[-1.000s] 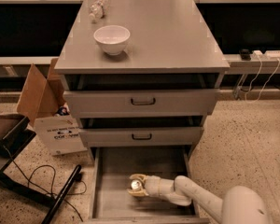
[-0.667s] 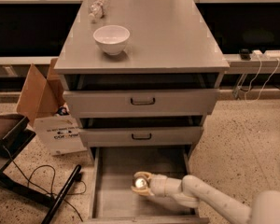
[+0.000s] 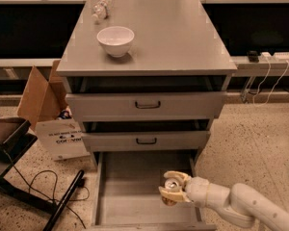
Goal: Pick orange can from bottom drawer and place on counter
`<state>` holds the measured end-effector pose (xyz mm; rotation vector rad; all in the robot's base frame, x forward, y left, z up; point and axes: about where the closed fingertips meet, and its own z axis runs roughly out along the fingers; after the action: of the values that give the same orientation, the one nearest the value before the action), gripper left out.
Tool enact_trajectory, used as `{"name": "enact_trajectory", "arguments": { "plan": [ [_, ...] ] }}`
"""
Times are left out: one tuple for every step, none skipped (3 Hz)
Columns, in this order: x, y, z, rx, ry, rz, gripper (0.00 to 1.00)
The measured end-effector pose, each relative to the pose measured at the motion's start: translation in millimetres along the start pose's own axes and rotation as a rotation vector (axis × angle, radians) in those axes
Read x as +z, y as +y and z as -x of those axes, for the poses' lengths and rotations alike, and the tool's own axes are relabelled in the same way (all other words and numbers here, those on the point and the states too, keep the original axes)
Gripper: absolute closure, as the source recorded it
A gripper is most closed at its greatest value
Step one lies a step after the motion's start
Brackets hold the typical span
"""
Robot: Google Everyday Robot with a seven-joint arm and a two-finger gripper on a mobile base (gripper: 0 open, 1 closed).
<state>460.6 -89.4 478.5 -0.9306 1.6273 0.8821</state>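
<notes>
The bottom drawer (image 3: 130, 196) is pulled open below the two upper drawers. My gripper (image 3: 172, 188) reaches in from the lower right and is shut on the orange can (image 3: 171, 187), whose silver top faces up between the fingers, over the drawer's right part. The counter (image 3: 168, 37) is the grey top of the cabinet, above and behind the gripper.
A white bowl (image 3: 115, 40) stands on the counter's left part, with a clear plastic bottle (image 3: 100, 8) lying behind it. A cardboard box (image 3: 48, 109) sits left of the cabinet. A dark stand and cables (image 3: 48, 196) lie on the floor at the lower left.
The gripper with the can has shifted to the right and up out of the open drawer. The camera view has not shifted.
</notes>
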Motion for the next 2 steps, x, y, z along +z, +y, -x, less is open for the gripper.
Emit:
{"name": "enact_trajectory", "arguments": {
  "plan": [
    [-46,13,73,-0.009,0.007,0.012,1.00],
    [-55,10,100,-0.069,0.040,0.006,1.00]
  ]
}}
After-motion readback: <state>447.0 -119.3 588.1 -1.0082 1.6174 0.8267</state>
